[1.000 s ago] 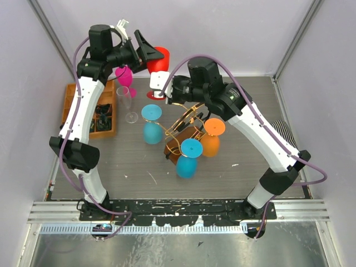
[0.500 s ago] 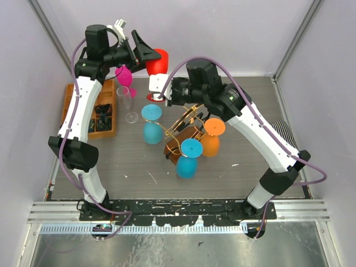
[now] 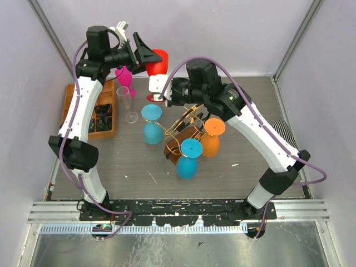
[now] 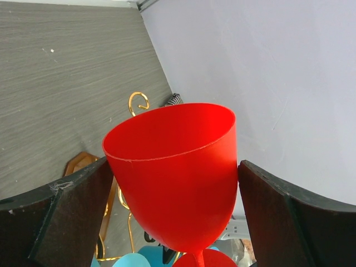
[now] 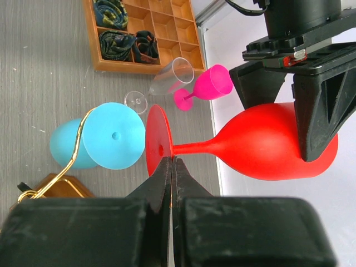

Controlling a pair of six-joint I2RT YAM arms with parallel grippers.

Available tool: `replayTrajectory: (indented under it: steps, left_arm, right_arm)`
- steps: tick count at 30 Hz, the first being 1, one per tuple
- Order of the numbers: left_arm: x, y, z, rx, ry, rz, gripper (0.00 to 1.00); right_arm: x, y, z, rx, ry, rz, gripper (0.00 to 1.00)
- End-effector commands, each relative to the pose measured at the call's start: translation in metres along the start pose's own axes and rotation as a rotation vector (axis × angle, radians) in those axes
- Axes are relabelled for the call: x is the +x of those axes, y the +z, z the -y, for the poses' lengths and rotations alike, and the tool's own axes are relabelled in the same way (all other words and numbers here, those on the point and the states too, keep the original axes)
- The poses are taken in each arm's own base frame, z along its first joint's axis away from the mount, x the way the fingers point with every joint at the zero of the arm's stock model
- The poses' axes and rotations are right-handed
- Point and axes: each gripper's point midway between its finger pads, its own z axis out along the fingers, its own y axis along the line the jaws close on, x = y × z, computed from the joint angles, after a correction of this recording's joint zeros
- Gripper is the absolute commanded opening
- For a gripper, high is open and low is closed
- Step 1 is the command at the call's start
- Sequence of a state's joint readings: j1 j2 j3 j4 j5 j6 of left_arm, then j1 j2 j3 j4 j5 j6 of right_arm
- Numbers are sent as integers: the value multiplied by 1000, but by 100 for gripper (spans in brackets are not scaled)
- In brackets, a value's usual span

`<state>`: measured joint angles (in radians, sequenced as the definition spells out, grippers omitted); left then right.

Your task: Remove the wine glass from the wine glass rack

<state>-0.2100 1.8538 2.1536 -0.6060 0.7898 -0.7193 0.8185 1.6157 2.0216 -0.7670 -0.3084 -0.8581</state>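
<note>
Grey wood-grain tabletop is stretching back to pale lilac walls. Above its far end, the left gripper (image 4: 175,214) is keeping its two black fingers (image 4: 61,222) open on opposite sides of the red wine glass (image 4: 178,172), around the bowl. The glass is hanging in the air clear of the wine glass rack (image 3: 186,119), its foot pointing toward the near side. The right gripper (image 5: 170,167) is keeping its fingers pressed together, tips holding that foot by the stem. Two blue glasses (image 3: 151,125) and an orange glass (image 3: 211,139) are hanging on the rack. A pink glass (image 5: 208,83) and a clear glass (image 5: 172,72) are sitting beside the orange compartment tray (image 3: 69,108).
</note>
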Motion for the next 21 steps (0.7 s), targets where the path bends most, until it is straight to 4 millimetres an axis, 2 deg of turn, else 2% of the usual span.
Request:
replayTrajectory:
  steps: [1, 5, 9, 12, 16, 18, 21]
  left_arm:
    - [7, -8, 10, 27, 16, -32, 98]
    - [6, -8, 11, 32, 23, -31, 99]
    - [6, -8, 12, 37, 26, -30, 92]
    - [5, -8, 13, 41, 32, -27, 88]
    - [3, -8, 15, 46, 42, -17, 88]
    - [1, -8, 13, 35, 44, -8, 88]
    - [-7, -12, 8, 9, 52, 21, 85]
  right_arm:
    - [-30, -7, 18, 52, -31, 92, 0]
    - [-30, -4, 16, 45, -26, 95, 0]
    - [-30, -4, 16, 44, -24, 94, 0]
    - [-28, -4, 17, 54, -12, 86, 7]
    - [-30, -8, 22, 99, -3, 101, 22]
    - [-32, -12, 25, 132, 5, 111, 37]
    - [-34, -22, 34, 200, 20, 118, 52]
